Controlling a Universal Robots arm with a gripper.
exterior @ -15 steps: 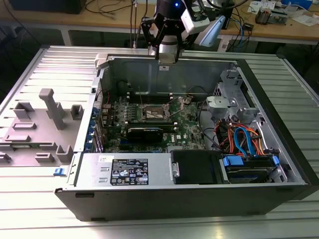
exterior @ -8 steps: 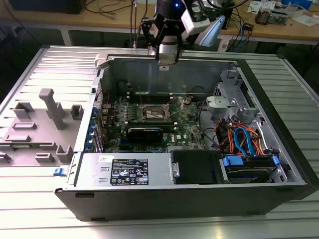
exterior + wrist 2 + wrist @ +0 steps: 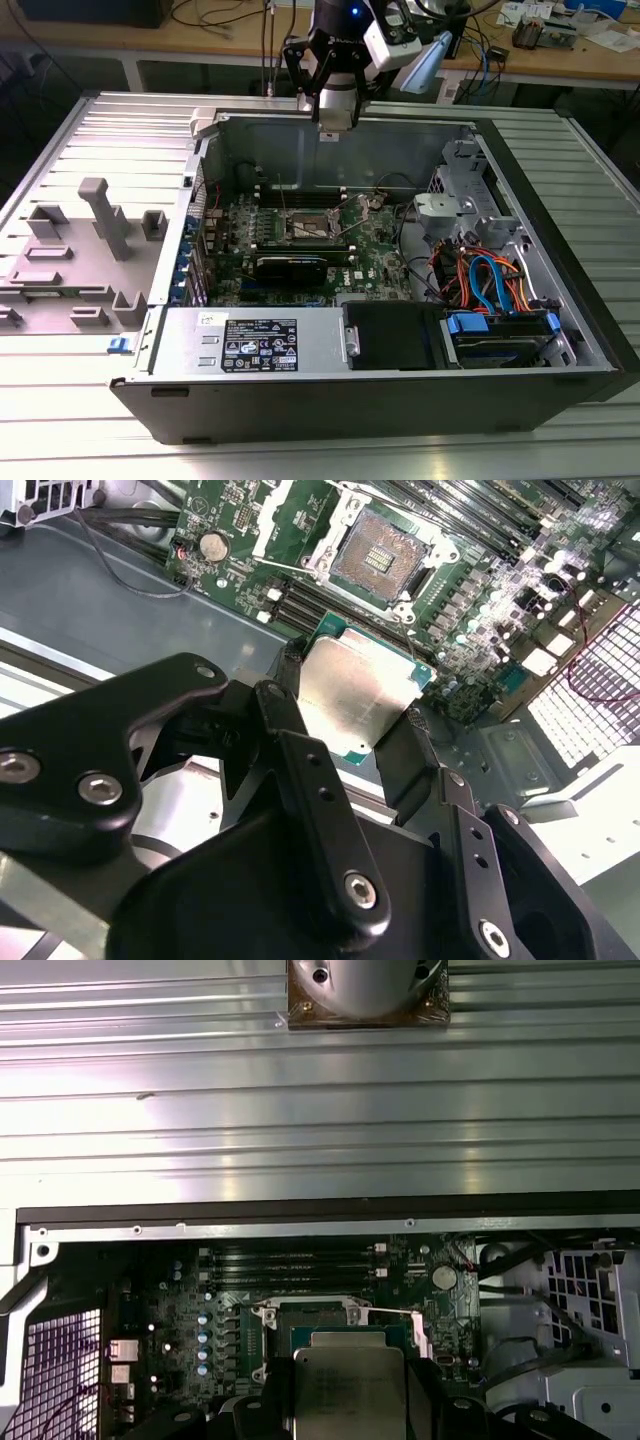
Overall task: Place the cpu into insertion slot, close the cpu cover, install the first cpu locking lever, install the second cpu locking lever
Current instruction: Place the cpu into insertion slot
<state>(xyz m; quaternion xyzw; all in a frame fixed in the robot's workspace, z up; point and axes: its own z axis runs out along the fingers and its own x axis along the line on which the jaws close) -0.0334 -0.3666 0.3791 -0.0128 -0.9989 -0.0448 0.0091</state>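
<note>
My gripper is shut on the cpu, a flat silver-grey square chip with a green edge, held by its two opposite sides between the black fingers. The first wrist view shows the same cpu in front of the insertion slot. The insertion slot lies uncovered on the green motherboard, its dark centre showing. The cpu cover is a silver frame swung up at one side of the slot. In the exterior view, the gripper hangs above the case's far wall, well above the insertion slot.
Long black memory slots run beside the slot. A power supply, a drive cage and blue and orange cables sit at the case's front and at the exterior view's right. A grey fixture tray lies at its left.
</note>
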